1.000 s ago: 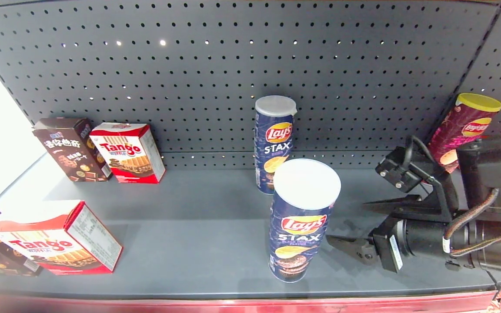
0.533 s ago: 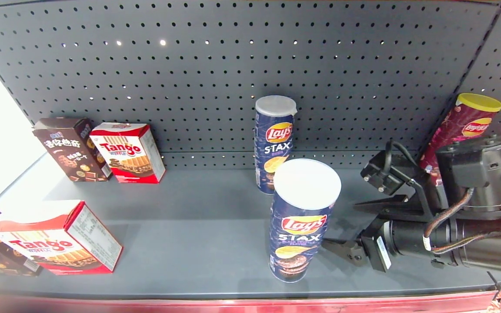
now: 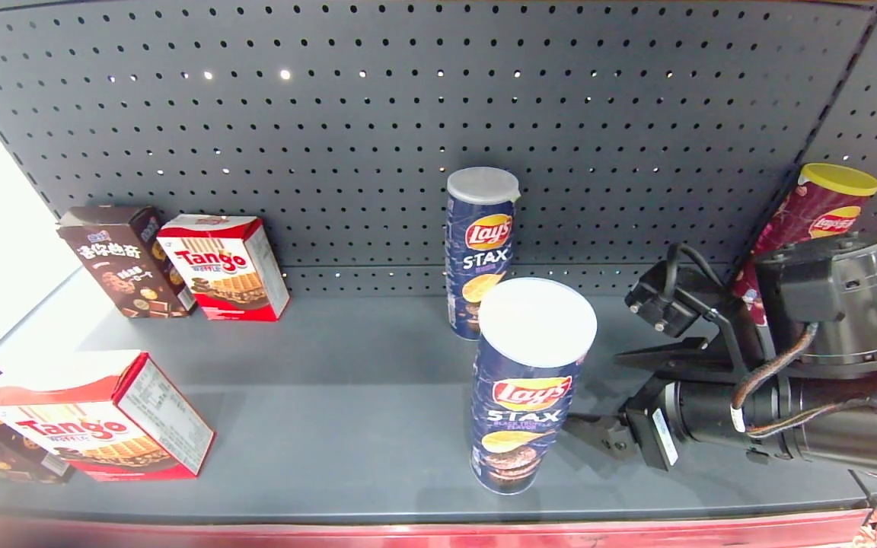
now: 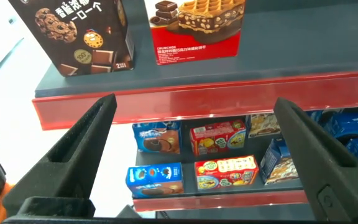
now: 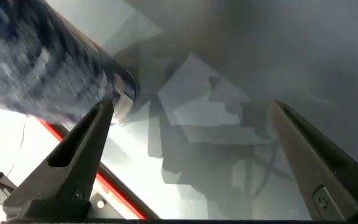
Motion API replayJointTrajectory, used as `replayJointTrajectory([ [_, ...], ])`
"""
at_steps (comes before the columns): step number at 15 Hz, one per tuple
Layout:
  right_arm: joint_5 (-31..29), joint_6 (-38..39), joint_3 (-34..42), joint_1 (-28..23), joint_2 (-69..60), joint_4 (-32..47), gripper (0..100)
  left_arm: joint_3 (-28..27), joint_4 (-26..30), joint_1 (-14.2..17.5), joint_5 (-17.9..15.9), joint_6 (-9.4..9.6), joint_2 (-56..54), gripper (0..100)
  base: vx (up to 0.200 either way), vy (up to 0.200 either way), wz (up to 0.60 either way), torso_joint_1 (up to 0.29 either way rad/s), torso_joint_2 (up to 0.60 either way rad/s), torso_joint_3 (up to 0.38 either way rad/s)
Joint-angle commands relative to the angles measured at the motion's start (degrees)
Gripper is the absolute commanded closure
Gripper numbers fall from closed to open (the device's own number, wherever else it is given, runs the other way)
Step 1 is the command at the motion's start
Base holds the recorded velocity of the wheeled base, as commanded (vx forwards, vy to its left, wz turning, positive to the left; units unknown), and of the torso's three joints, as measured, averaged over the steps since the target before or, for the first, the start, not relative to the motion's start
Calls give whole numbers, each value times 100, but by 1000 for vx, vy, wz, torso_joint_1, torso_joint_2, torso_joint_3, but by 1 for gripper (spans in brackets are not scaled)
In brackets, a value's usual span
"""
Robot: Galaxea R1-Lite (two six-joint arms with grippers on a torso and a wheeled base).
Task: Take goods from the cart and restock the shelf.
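Note:
Two tall blue chip cans stand mid-shelf, the front can (image 3: 527,380) near the edge and the rear can (image 3: 479,251) by the pegboard. My right gripper (image 3: 592,388) is open just to the right of the front can, low over the shelf, holding nothing. In the right wrist view the front can (image 5: 48,81) lies beside one finger of that gripper (image 5: 188,112), outside the gap. My left gripper (image 4: 194,106) is open and empty in front of the shelf's red edge (image 4: 229,93).
A maroon can with a yellow lid (image 3: 811,217) leans at the back right behind my right arm. Brown cookie boxes (image 3: 125,259) and red wafer boxes (image 3: 225,266) stand at the left, with another wafer box (image 3: 103,418) in front. Lower shelves hold several snack boxes (image 4: 219,155).
My right arm has slid a little to the left, closer to the front blue can, its gripper staying open. The cans and boxes have not moved.

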Motion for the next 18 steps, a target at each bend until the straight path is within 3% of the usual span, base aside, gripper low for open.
replayJointTrajectory([
  [1, -3, -10, -110, 76, 128, 1, 0, 0, 1, 0, 0, 3, 10, 0, 0, 0, 0, 0, 0, 0],
  [18, -100, -19, -119, 190, 199, 1, 0, 0, -7, 0, 9, -85, 10, 0, 0, 0, 0, 0, 0, 0],
])
